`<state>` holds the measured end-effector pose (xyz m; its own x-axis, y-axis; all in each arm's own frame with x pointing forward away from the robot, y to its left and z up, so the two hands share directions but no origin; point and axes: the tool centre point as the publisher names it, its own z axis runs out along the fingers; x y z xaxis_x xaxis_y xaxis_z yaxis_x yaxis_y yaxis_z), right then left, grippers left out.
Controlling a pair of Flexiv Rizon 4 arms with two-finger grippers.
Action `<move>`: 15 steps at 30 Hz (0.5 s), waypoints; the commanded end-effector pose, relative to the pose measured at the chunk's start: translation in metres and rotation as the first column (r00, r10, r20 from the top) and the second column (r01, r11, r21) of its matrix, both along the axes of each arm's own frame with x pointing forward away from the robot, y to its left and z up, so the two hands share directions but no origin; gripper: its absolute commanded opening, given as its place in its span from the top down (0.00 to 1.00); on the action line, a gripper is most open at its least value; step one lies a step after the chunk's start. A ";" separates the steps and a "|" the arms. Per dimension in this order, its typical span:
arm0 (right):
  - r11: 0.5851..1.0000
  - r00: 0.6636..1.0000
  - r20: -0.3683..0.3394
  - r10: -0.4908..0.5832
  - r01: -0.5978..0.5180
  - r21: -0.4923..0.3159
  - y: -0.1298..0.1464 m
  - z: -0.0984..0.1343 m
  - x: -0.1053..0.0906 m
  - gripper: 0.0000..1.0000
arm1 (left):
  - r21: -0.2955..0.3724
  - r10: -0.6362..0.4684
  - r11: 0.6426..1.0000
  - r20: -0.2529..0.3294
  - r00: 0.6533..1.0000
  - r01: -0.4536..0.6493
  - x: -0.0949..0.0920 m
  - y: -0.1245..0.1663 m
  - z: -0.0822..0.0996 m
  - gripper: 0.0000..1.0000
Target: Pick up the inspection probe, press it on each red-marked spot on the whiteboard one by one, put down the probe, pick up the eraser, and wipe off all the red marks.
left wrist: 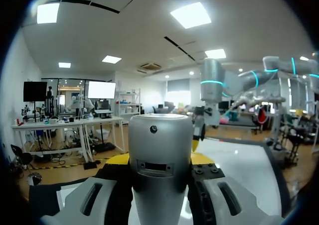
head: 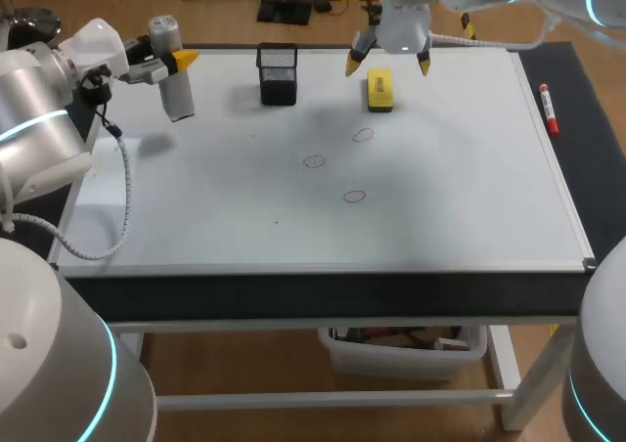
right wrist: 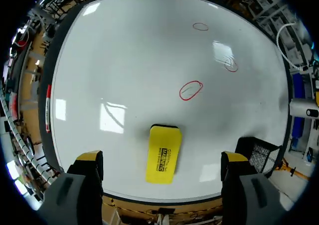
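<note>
Three red marks [head: 354,197] lay unwiped; left hand [head: 174,63] gripped the probe [head: 176,98] at ten o'clock, right hand [head: 387,66] hung wide over the eraser [head: 380,90] at twelve.

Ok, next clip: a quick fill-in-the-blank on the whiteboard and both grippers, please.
The whiteboard carries ___ red marks.
The left gripper is shut on the ___.
The right gripper hangs open above the yellow ___.
The mesh holder at the board's far edge is ___.
Missing: three; inspection probe; eraser; black.
</note>
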<state>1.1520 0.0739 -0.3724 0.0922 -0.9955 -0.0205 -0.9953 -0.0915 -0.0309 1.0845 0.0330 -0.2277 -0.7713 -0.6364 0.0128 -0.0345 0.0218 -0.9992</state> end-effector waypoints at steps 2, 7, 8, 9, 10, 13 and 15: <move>0.962 0.998 -0.053 -0.043 0.027 -0.271 0.005 -0.007 0.012 0.00 | -0.002 0.004 1.000 0.005 1.000 -0.004 0.000 -0.001 0.000 1.00; 0.968 0.990 -0.091 -0.106 0.082 -0.238 0.005 -0.012 0.012 0.00 | -0.002 0.004 1.000 0.005 1.000 -0.004 0.000 -0.001 0.000 1.00; 0.968 0.988 -0.094 -0.121 0.096 -0.234 0.005 -0.014 0.012 0.00 | -0.002 0.004 1.000 0.005 1.000 -0.004 0.000 -0.001 0.000 1.00; 0.969 0.985 -0.104 -0.135 0.109 -0.224 0.004 -0.015 0.012 0.00 | -0.002 0.004 1.000 0.005 1.000 -0.004 0.000 -0.001 0.000 1.00; 0.968 0.983 -0.108 -0.145 0.119 -0.219 0.004 -0.016 0.013 0.00 | -0.002 0.004 1.000 0.005 1.000 -0.004 0.000 -0.001 0.000 1.00; 0.962 0.973 -0.116 -0.201 0.174 -0.210 0.003 -0.018 0.012 0.00 | -0.002 0.004 1.000 0.005 1.000 -0.004 0.000 -0.001 0.000 1.00; 0.957 0.966 -0.114 -0.231 0.205 -0.204 0.003 -0.019 0.012 0.00 | -0.002 0.004 1.000 0.005 1.000 -0.004 0.000 -0.001 0.000 1.00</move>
